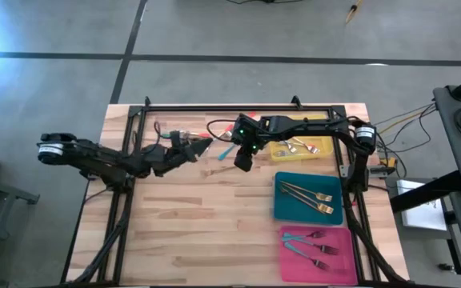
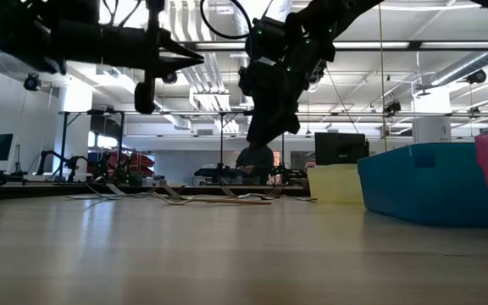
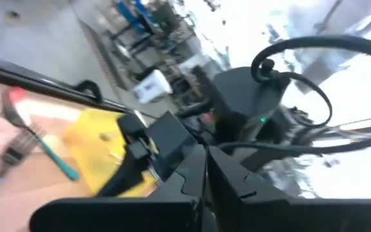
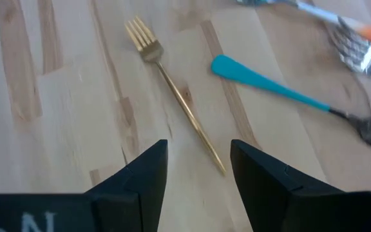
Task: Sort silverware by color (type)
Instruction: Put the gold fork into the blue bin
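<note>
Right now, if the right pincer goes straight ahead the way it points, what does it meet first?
Most likely the gold fork on the wooden table: its handle end lies between the open right pincer fingers. How far above it is unclear.

In the right wrist view, the picture's edge is cutting off the teal-handled fork (image 4: 288, 90) at its head, and the orange-handled fork (image 4: 361, 46) is smearing into blur. In the high view, the right arm is hiding much of the yellow tray (image 1: 294, 149). In the low view, the silverware (image 2: 210, 198) far across the surface is showing too small to sort by colour.
</note>
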Tool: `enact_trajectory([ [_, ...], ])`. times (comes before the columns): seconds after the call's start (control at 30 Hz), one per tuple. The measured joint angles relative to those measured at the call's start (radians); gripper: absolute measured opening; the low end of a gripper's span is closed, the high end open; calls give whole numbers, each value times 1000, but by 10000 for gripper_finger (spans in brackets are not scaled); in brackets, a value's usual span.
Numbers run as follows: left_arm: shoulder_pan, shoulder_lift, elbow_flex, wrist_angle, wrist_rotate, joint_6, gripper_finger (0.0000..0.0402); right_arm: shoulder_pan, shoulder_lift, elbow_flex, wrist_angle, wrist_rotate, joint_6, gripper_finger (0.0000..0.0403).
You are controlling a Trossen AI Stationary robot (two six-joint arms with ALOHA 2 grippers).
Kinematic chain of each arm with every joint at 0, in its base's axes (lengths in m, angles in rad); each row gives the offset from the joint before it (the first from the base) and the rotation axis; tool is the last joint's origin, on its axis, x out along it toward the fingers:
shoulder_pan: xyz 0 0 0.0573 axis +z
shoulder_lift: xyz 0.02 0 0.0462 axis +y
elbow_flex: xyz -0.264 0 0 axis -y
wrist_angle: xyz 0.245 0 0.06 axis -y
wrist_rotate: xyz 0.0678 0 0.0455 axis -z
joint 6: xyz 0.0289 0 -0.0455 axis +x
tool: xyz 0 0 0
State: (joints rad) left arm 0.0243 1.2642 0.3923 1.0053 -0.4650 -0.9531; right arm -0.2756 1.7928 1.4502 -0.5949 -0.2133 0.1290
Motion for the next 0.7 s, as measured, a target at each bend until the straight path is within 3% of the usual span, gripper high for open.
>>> enact_trajectory([
  [0.13, -12, 20, -45, 177, 59, 31, 0, 0, 13, 0, 47, -5, -33, 162],
  [0.37, -8, -3, -76, 346, 117, 130, 0, 15, 99, 1, 82, -4, -52, 162],
  [0.7, -10, -42, -58, 414, 297, 317, 0, 34, 183, 1, 118, 4, -152, 142],
])
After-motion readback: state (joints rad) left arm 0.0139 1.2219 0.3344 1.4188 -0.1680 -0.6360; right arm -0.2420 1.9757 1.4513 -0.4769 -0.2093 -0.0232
